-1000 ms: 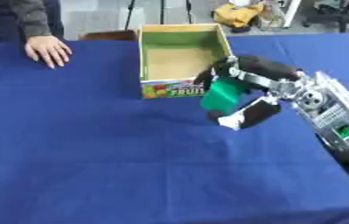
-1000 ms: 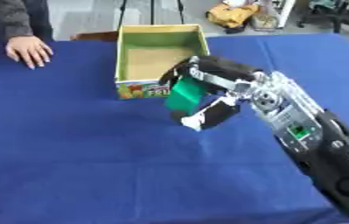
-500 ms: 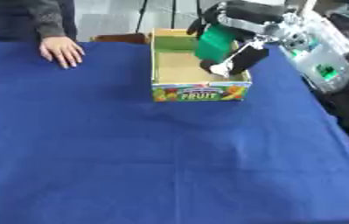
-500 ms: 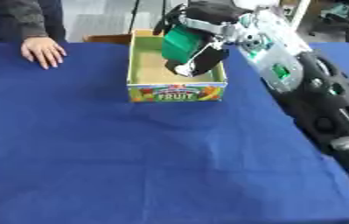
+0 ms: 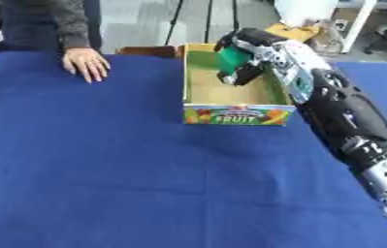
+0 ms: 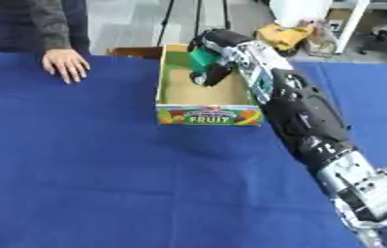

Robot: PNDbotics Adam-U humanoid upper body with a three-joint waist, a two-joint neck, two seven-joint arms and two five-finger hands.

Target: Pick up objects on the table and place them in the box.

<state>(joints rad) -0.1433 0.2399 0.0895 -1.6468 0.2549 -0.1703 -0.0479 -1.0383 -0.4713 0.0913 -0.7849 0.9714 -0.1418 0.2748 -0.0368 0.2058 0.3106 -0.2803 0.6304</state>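
The green block (image 5: 230,59) sat pinched in your right hand (image 5: 246,58), fingers curled round it, over the far end of the box (image 5: 234,114). You would have done well to lower it inside the walls before letting go, keeping off the rim. Left hand: not visible.

Box (image 5: 230,115) top open; person's hand (image 5: 86,63) rests near its left.
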